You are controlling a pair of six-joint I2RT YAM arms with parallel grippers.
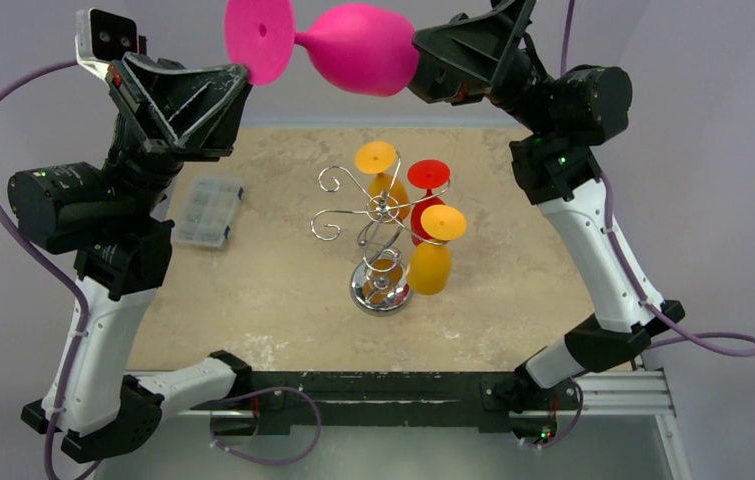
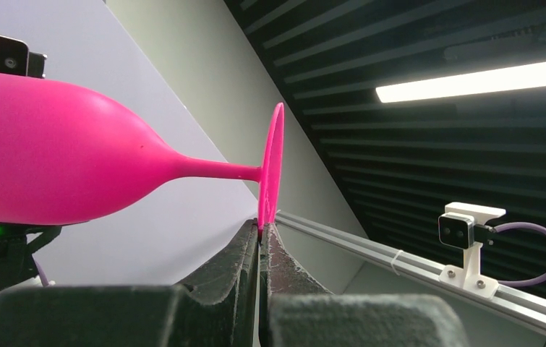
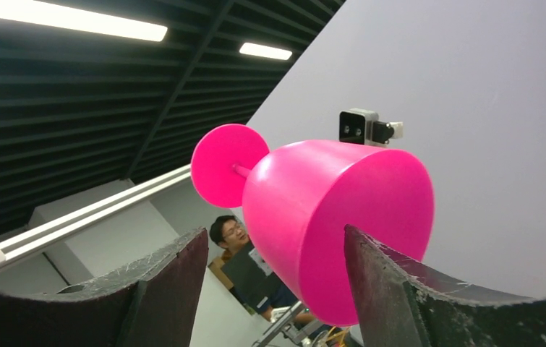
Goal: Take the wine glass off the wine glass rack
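A pink wine glass (image 1: 363, 48) lies on its side high in the air above the far edge of the table. My left gripper (image 1: 245, 72) is shut on the rim of its round foot (image 2: 273, 163), seen in the left wrist view (image 2: 262, 225). My right gripper (image 1: 421, 55) is open, its fingers spread on either side of the bowl's wall at its open end (image 3: 327, 210); the left finger stands apart from the bowl (image 3: 275, 238). The chrome wine glass rack (image 1: 381, 292) stands mid-table, far below both grippers. It holds two orange glasses (image 1: 432, 255) and a red one (image 1: 427, 190), hanging upside down.
A clear plastic compartment box (image 1: 208, 208) lies on the table at the left, near my left arm. The stone-look table top (image 1: 253, 300) ends at a black rail along the near edge. Grey walls stand behind and beside the table.
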